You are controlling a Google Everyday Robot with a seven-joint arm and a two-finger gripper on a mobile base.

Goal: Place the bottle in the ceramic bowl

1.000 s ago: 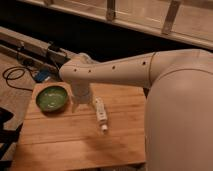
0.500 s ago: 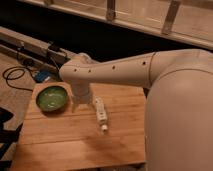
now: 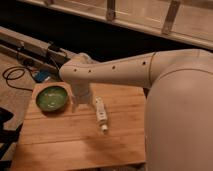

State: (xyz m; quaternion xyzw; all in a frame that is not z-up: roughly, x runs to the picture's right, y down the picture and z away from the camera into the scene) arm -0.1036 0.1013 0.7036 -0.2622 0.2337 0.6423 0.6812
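The bottle (image 3: 101,114) lay on its side on the wooden table (image 3: 70,145), roughly in the middle of the far half. Its cap pointed toward the near edge and its body ran across the grain of the planks. It was outside the bowl (image 3: 50,98) and a little to the right of it, not touching it.

The bowl sat upright near the table's far left corner, green with a paler inside and nothing in it.

The gripper (image 3: 80,102) hung well above the table, in my view in the gap between bowl and bottle, just beside the bottle's far end. It was partly open, its two fingers showing below the thick wrist. I could not tell whether it touched the bottle.

The white arm (image 3: 130,72) reached in from the right, crossing above the table's far edge, and its bulky body filled the right side of my view.

Off the table's left side, dark cables (image 3: 12,77) looped on the floor beside a small blue thing (image 3: 42,76). A metal rail (image 3: 30,47) ran behind them.
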